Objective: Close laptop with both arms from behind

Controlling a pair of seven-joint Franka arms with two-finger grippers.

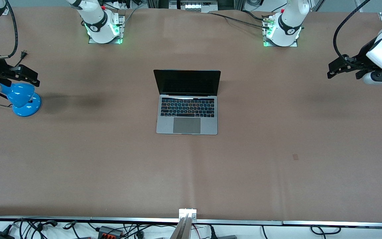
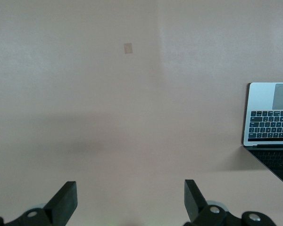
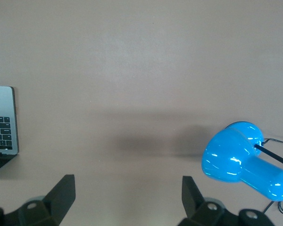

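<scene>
- The laptop [image 1: 187,106] is slim and silver-grey, with a black screen, a black keyboard and a large grey trackpad.
- It stands open at mid-table, midway between the two arm bases; the lid is upright and the screen is dark.
- The base lies flat on the brown table, with the trackpad edge nearest the front camera.

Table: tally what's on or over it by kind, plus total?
Slim silver-grey laptop, lid open, mid-table: 1
Blue desk lamp at the right arm's end of the table: 1
Black two-finger tools: 2, both open and empty; left tool over bare table at the left arm's end, right tool over the table beside the lamp
Total: 4
</scene>
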